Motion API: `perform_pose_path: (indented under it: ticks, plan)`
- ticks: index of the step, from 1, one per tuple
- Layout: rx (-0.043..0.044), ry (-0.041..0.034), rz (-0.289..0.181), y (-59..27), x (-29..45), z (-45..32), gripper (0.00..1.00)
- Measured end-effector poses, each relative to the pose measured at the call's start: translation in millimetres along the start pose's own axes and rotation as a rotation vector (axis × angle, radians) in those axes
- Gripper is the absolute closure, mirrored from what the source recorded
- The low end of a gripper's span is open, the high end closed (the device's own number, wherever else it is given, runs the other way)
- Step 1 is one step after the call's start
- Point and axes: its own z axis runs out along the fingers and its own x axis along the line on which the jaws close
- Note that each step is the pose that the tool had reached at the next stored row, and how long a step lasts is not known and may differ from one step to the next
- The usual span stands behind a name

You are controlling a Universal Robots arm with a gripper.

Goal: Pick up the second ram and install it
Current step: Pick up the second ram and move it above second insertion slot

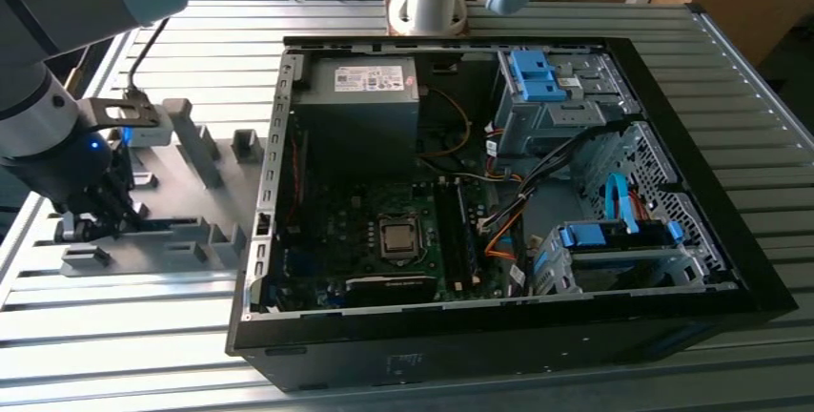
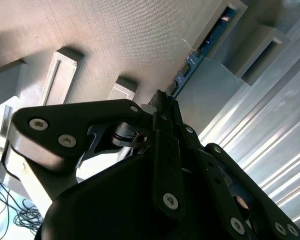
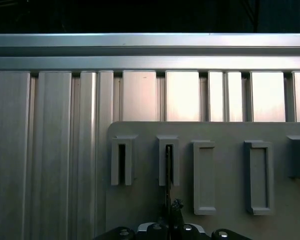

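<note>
My end effector (image 2: 162, 97) looks pinched together on one end of the second ram (image 2: 203, 47), a long, thin, flat blue-green circuit-board stick. It stands on edge, its other end resting in a narrow slot of the pale grey plastic holder block (image 3: 140, 200). In the exterior view that block lies on the ribbed aluminium surface (image 1: 712, 69), at nine o'clock from the open black metal computer case (image 1: 483, 345). I judge the stick light and stiff but fragile: it would snap or crack if bent, and its chips and contact edge should not be squeezed. The hold therefore belongs on the two flat faces near an end or on the bare short edges, with gentle, square pressure. By my count there is one stick at my fingertips, one holder block, one case, and four whole framed slots (image 3: 121, 162) in the first wrist view, with part of a fifth.
</note>
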Motion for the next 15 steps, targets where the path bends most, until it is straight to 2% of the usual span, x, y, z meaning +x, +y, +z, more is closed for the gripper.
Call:
perform_pose_path:
  ticks: [15]
  plan:
    - [0.0001, -0.0001, 0.0, 0.3, -0.5, -16.2, 0.86]
